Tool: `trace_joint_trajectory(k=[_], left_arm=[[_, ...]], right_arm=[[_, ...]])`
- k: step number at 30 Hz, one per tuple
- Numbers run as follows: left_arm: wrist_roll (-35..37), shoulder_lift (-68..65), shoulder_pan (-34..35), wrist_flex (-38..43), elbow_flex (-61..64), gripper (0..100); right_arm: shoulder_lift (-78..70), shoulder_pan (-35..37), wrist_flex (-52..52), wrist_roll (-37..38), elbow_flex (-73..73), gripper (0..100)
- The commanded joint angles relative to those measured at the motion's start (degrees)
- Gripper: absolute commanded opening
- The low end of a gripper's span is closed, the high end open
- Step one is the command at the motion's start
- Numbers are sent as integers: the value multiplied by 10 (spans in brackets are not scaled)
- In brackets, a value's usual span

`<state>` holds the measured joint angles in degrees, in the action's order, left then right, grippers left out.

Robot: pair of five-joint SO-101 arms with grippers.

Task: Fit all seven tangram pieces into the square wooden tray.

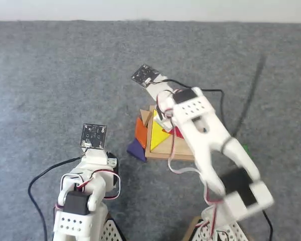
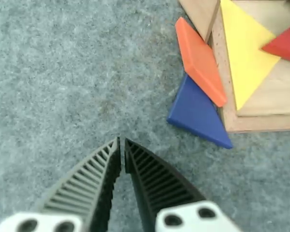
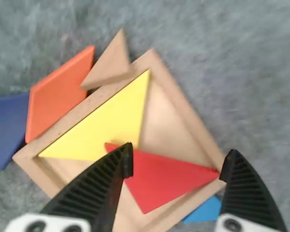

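The square wooden tray (image 3: 169,123) holds a large yellow triangle (image 3: 106,125) and a red triangle (image 3: 169,181) whose far tip reaches the rim. My right gripper (image 3: 179,159) is open just above the red triangle, one finger over each end. An orange parallelogram (image 2: 200,60), a dark blue triangle (image 2: 198,113) and a plain wooden triangle (image 3: 111,65) lie on the carpet against the tray's outer edge. A light blue piece (image 3: 203,210) pokes out beside another edge. My left gripper (image 2: 122,142) is shut and empty over bare carpet, a short way from the dark blue triangle.
Grey carpet (image 1: 65,75) covers the whole table. In the high view the right arm (image 1: 193,113) reaches over the tray (image 1: 158,153), and the left arm (image 1: 90,170) stands at the front left. A small green piece (image 1: 246,149) shows right of the right arm.
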<state>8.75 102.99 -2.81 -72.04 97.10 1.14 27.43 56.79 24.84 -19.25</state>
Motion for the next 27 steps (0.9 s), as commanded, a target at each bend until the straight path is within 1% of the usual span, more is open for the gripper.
trace_joint_trajectory(k=[1, 4, 6, 9, 11, 14, 17, 22, 27], left_arm=[[-4, 11, 3, -4, -7, 14], [-4, 11, 3, -4, -7, 14], [-4, 11, 3, -4, -7, 14], [-4, 11, 3, -4, -7, 14], [-4, 11, 2, -4, -7, 14], [-4, 11, 3, -4, -7, 14], [-4, 11, 3, -4, -7, 14], [-4, 11, 2, -4, -7, 14], [-4, 11, 3, -4, -7, 14]], right_arm=[[167, -16, -80, -17, -73, 285], [295, -23, -91, -16, -165, 285], [364, -27, -65, 0, -236, 285], [405, -29, -57, 26, -357, 287], [402, -30, -75, 37, -402, 288], [380, -31, -87, 39, -410, 288], [328, -32, -87, 40, -389, 288], [182, -61, -105, 40, -323, 288], [53, -68, -119, 37, -237, 286]])
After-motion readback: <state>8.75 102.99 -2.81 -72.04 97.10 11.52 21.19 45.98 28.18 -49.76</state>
